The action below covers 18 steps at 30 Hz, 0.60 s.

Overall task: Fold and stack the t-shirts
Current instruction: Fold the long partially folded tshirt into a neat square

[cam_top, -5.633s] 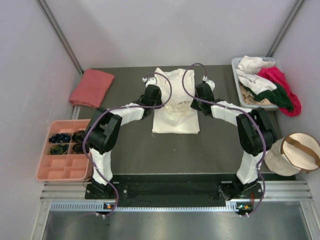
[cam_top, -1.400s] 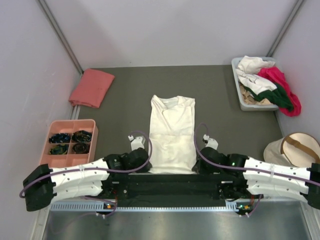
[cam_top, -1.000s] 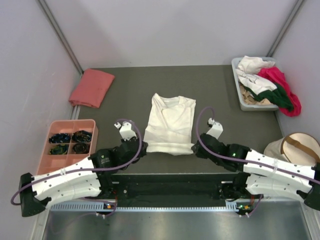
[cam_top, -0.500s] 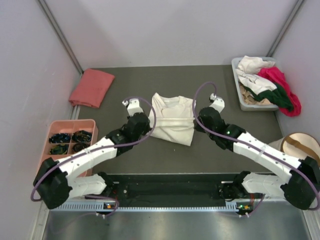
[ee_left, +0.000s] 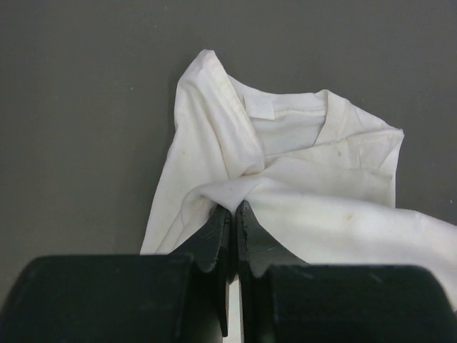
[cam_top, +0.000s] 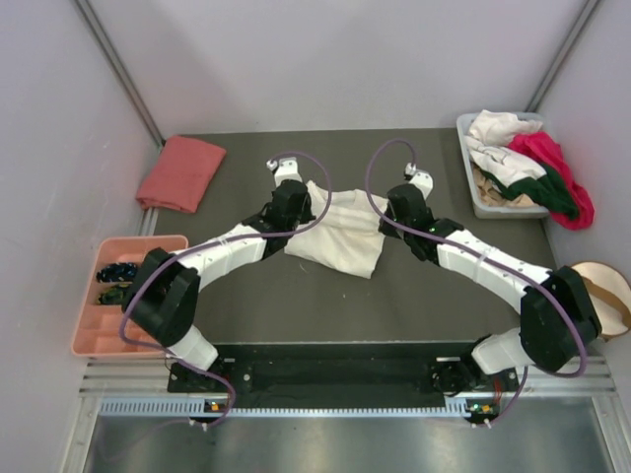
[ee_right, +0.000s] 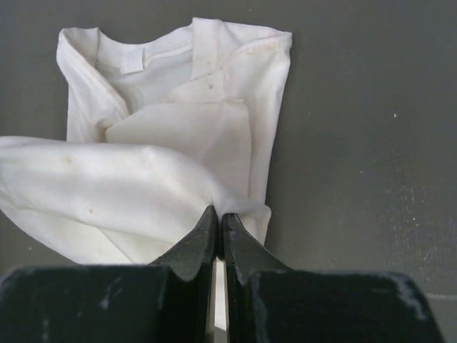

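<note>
The large cream-white t-shirt (cam_top: 340,235) lies mid-table, its lower half lifted and doubled back toward the collar. My left gripper (cam_top: 299,215) is shut on the shirt's left hem corner; in the left wrist view the jaws (ee_left: 233,209) pinch a peak of the cream-white t-shirt (ee_left: 314,186) just below the collar. My right gripper (cam_top: 393,223) is shut on the right hem corner, and in the right wrist view (ee_right: 218,213) it grips the cream-white t-shirt (ee_right: 164,136) over the folded layer. A folded salmon-pink t-shirt (cam_top: 180,172) rests at the back left.
A grey bin (cam_top: 463,128) at the back right holds white, magenta and dark green shirts (cam_top: 527,163) that spill over its rim. A pink compartment tray (cam_top: 128,330) sits at the left edge. A round beige pouch (cam_top: 603,296) sits at the right edge.
Both grippers have carried the shirt's bottom hem from the table's near edge back toward the collar. The shirt's lower half now hangs doubled over between them.
</note>
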### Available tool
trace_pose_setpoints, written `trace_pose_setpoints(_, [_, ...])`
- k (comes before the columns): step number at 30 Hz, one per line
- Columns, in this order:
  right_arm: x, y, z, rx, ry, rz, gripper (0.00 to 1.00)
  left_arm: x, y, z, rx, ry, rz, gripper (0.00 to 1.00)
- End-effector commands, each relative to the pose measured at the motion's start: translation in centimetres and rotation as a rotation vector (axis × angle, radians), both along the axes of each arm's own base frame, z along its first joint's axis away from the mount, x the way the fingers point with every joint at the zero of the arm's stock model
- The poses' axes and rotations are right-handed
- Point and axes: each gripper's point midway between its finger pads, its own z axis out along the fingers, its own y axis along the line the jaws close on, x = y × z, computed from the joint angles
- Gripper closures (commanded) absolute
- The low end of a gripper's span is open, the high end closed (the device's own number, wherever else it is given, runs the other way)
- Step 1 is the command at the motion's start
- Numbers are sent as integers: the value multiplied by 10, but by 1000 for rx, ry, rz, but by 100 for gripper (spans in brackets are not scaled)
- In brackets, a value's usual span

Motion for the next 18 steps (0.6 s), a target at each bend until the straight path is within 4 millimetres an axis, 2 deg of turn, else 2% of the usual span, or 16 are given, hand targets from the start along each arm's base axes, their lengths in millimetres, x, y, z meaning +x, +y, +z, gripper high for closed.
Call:
trace_pose_setpoints(1, [26,6,26,62,-79,6,100,33,-17,33,-67,-102,-32,100])
trace_pose_setpoints(12, [59,-5,9,81,-55,-11,100,67,-14,22,-69,-87,-24,100])
trace_pose_setpoints(18, [77,0,4,90,-50,14,100,78,-6,15,-65,-75,-6,100])
